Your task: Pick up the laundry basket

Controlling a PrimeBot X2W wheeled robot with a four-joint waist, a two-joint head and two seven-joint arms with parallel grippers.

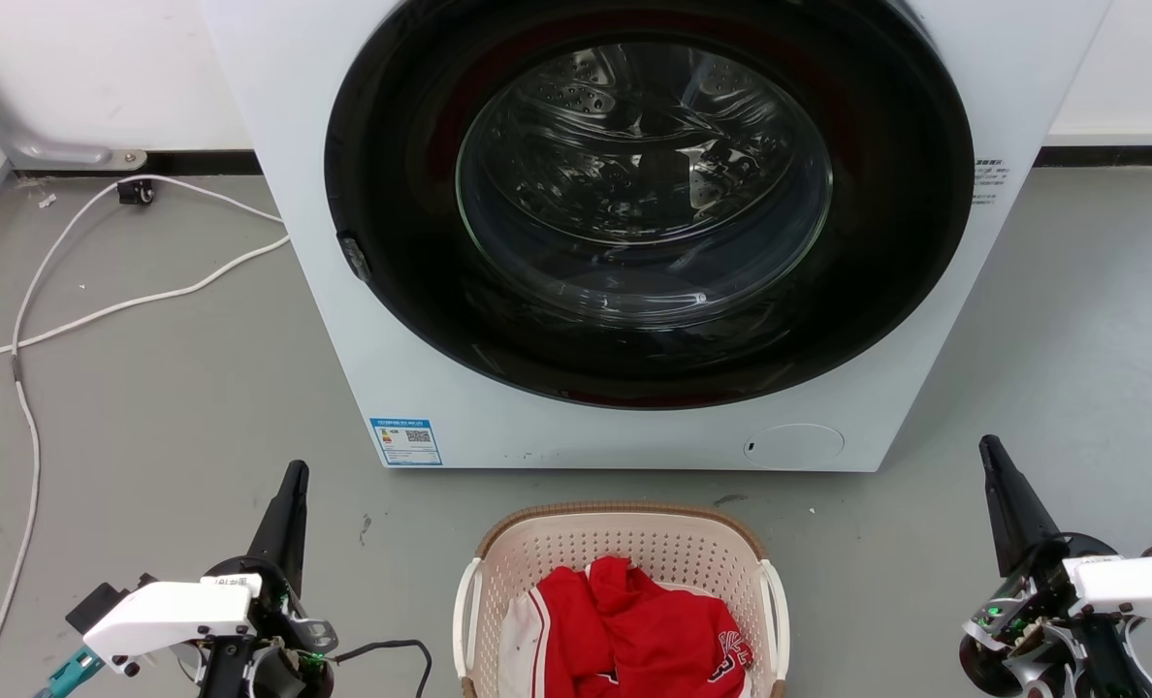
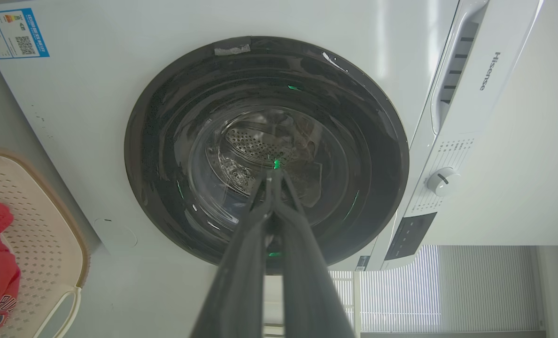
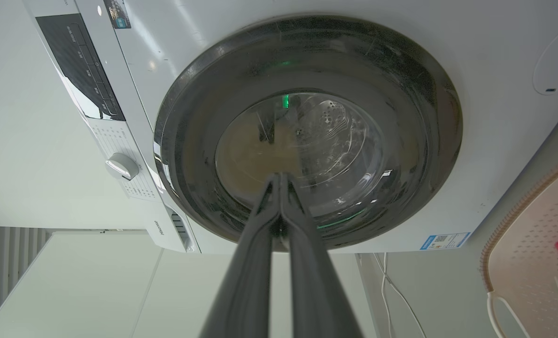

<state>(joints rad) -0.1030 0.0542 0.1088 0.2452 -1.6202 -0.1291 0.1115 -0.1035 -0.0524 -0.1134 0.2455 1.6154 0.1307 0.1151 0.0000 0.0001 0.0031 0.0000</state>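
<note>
At lower left on my head feed, the left gripper (image 1: 296, 475) has its fingers pressed together, gripping nothing. Between the two grippers I see the laundry basket (image 1: 624, 545) on the grey floor (image 1: 169, 388), just before the washing machine (image 1: 634, 441), with red clothes (image 1: 634, 630) inside. At right, the right gripper (image 1: 989, 448) is likewise pinched closed and empty.

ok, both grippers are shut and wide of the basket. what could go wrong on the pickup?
1. The left gripper and right gripper are shut; unless they open first, they may shove the laundry basket rather than catch its white handles.
2. The red garment lies bunched unevenly, so the lift may tilt.
3. The washing machine stands close behind; a forward swing could hit it.
</note>
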